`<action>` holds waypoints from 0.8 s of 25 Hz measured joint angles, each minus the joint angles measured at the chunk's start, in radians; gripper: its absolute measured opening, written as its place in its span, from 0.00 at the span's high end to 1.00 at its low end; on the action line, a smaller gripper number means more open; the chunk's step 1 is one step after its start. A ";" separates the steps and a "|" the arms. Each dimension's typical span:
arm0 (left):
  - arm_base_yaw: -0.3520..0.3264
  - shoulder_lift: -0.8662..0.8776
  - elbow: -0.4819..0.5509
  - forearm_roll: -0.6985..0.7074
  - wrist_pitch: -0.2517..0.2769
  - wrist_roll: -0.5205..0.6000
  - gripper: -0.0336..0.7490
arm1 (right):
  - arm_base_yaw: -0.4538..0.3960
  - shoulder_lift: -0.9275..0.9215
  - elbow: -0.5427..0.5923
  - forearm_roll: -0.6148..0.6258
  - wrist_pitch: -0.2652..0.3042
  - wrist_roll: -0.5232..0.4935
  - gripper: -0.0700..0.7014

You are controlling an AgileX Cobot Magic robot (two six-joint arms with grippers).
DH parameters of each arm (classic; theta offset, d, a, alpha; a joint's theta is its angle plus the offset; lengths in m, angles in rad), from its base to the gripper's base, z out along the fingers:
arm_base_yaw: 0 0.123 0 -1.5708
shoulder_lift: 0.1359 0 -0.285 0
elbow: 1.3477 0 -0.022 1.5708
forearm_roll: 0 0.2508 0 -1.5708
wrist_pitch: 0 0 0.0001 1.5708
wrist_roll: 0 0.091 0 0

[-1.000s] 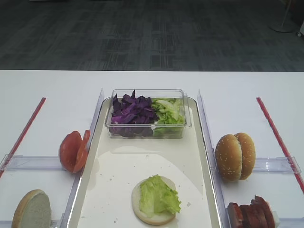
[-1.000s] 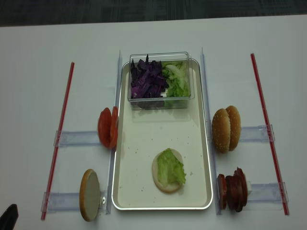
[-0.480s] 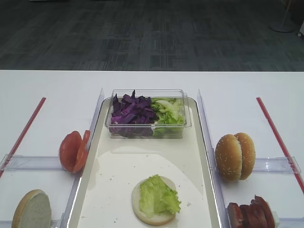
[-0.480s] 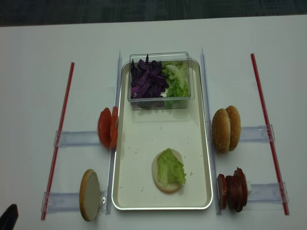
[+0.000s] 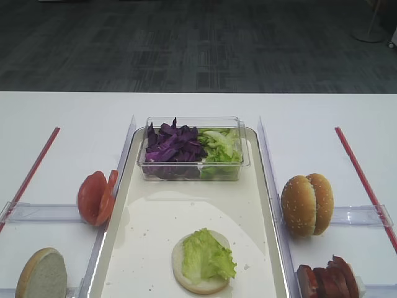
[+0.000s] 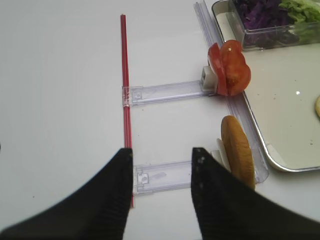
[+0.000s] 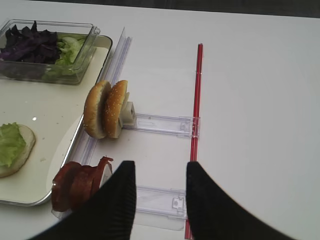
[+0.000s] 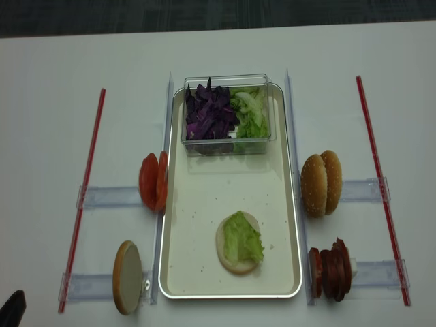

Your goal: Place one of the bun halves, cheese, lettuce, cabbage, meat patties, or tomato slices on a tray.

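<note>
A long cream tray (image 8: 204, 276) lies in the middle of the table. On its near part lies a pale bun half (image 8: 235, 262) topped with a lettuce (image 8: 242, 237) leaf. Purple cabbage (image 8: 208, 112) and more lettuce (image 8: 251, 112) fill a clear tub. Tomato slices (image 8: 153, 180) and a bun half (image 8: 127, 277) stand on edge left of the tray. Sesame bun halves (image 8: 321, 182) and meat patties (image 8: 332, 269) stand to its right. Cheese is out of view. My right gripper (image 7: 161, 167) is open above the table right of the patties (image 7: 77, 182). My left gripper (image 6: 161, 152) is open, left of the bun half (image 6: 238, 152).
The clear tub (image 8: 227, 143) sits on the tray's far end. Clear plastic rails (image 8: 109, 196) hold the food on both sides. Red strips (image 8: 85, 191) run along the outer left and right (image 8: 378, 177). A dark tip (image 8: 10, 306) shows at the near left corner.
</note>
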 joint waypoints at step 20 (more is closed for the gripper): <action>0.000 0.000 0.000 0.000 0.000 0.000 0.61 | 0.000 0.000 0.000 0.000 0.000 0.000 0.54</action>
